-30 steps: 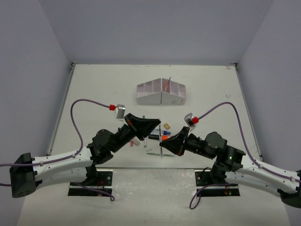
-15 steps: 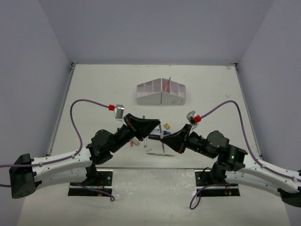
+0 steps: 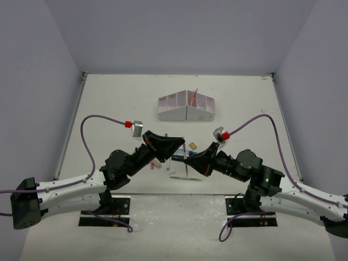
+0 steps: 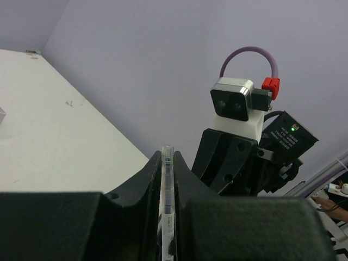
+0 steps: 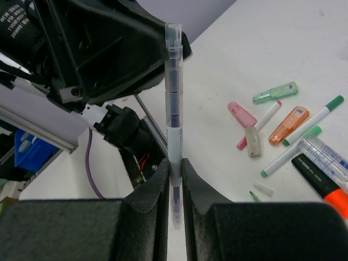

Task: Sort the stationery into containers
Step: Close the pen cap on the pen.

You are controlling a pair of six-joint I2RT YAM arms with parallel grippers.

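While the right end effector (image 5: 174, 163) pinches a clear pen (image 5: 174, 98) upright over the surface (image 5: 283, 43) and the left end effector (image 4: 167, 157) starts to let go of it, the handover looks nearly done, so the pen next needs carrying to the far box (image 3: 174, 114) and dropping in.

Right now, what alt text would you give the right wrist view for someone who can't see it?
The right gripper is shut on a clear pen held upright, with the black left arm close behind it. On the white table to the right lie a pink cap, a green cap, an orange cap, green-tipped pens and a black highlighter.
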